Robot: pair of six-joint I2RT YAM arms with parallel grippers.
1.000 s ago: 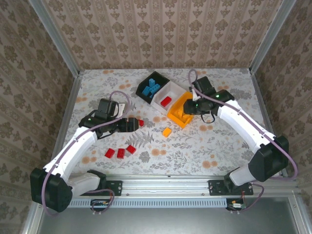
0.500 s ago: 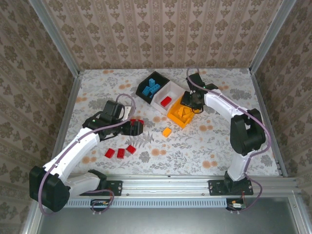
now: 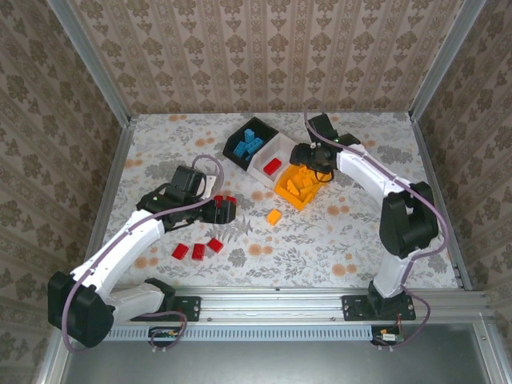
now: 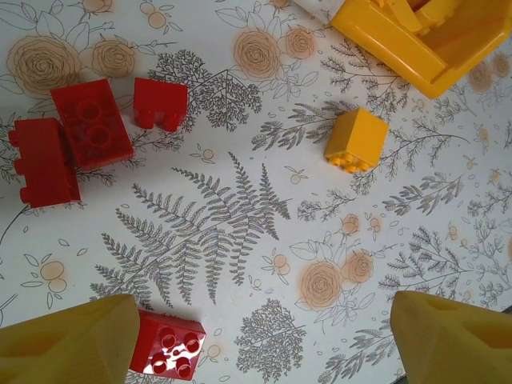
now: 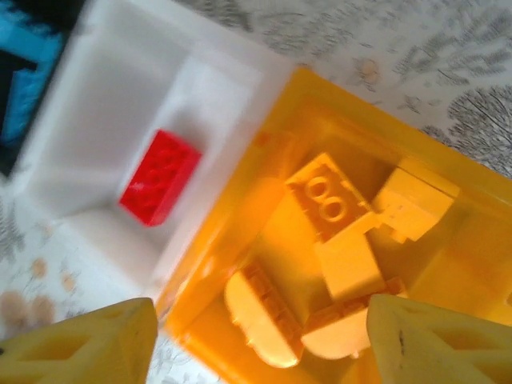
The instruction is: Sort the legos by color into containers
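3 red legos lie nearest, well left of the orange bin; left gripper gapes empty; 1 orange lego near the bin; right gripper spread above it; white bin, black bin beyond.

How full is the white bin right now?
Almost empty: the white bin holds a single red brick lying on its floor, and the rest of the floor is bare.
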